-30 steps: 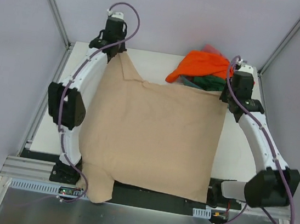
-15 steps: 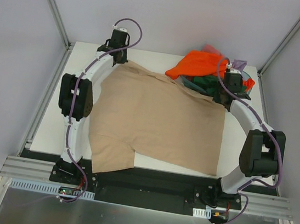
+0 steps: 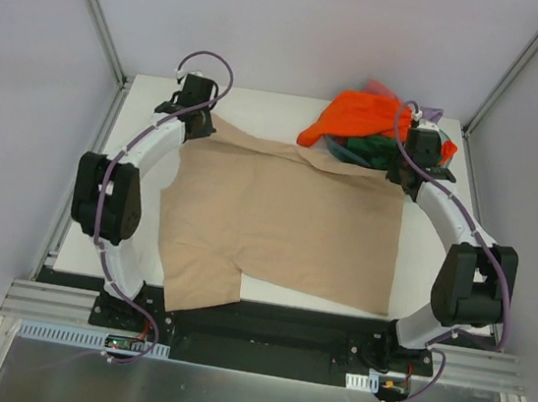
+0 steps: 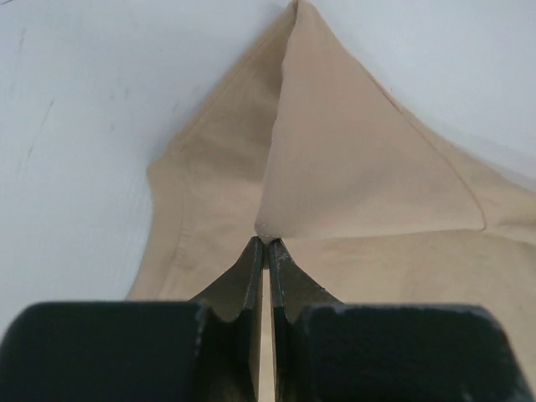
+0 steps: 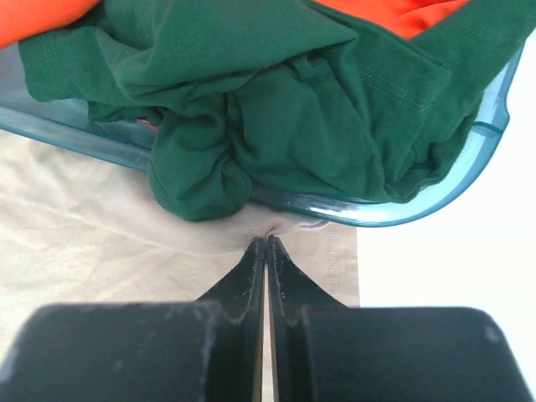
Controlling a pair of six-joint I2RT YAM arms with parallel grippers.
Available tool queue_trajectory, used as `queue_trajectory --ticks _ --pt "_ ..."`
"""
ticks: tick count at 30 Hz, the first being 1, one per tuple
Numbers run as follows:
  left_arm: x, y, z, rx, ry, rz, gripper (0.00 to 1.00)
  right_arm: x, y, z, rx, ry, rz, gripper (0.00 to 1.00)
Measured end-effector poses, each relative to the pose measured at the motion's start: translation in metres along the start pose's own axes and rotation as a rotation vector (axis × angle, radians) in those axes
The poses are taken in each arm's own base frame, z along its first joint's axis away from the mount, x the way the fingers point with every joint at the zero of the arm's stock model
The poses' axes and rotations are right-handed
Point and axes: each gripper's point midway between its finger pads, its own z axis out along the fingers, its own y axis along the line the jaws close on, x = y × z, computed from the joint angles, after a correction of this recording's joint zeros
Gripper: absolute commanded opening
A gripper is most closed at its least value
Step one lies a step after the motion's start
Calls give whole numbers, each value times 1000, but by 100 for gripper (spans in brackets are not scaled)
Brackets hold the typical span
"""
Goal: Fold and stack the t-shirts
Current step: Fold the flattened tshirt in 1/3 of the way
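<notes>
The large tan t-shirt (image 3: 282,218) lies spread over the white table, one sleeve hanging off the near edge. My left gripper (image 3: 203,125) is shut on its far left corner, and the cloth rises to a peak at the tips (image 4: 265,243). My right gripper (image 3: 399,175) is shut on the far right edge, pinching a fold (image 5: 265,240) just below the basin. An orange t-shirt (image 3: 360,114) and a dark green t-shirt (image 5: 276,109) are heaped in the basin, with lilac cloth (image 3: 429,114) behind them.
The teal translucent basin (image 5: 419,208) stands at the table's far right corner, its rim right in front of my right fingertips. Bare white table (image 3: 154,92) shows to the left of and behind the tan shirt. Grey walls enclose the table.
Both grippers have carried the tan shirt's held edge down, but it is still held above the table. In the last half second the left gripper moved toward the near edge, bringing that corner along.
</notes>
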Motion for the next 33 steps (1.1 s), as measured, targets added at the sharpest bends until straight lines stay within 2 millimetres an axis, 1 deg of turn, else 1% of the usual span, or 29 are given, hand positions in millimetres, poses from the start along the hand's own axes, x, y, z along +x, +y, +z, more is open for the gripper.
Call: queue_trajectory --ticks 3,6,8,12,17,23,27,30,33 --pt "-6 8 -32 -2 -44 -56 0 -5 -4 -7 3 -12 6 1" --pt "-9 15 -56 -5 -84 -105 0 -9 -9 -14 8 -23 15 1" --pt "-6 19 -68 -5 -87 -130 0 -11 -13 -17 13 -28 20 1" --pt "7 25 -79 -12 -59 -167 0 -10 -21 -22 24 -17 19 1" --pt "34 32 -90 -31 9 -201 0 -4 -25 -22 26 9 12 1" --pt "61 35 -116 -51 59 -232 0 -3 -25 -26 16 14 3 1" --pt "74 45 -132 -59 72 -260 0 -3 -29 -28 17 17 7 1" --pt "81 48 -136 -60 83 -273 0 0 -32 -29 22 34 9 1" --pt "90 49 -137 -57 105 -283 0 2 -33 -33 25 53 8 1"
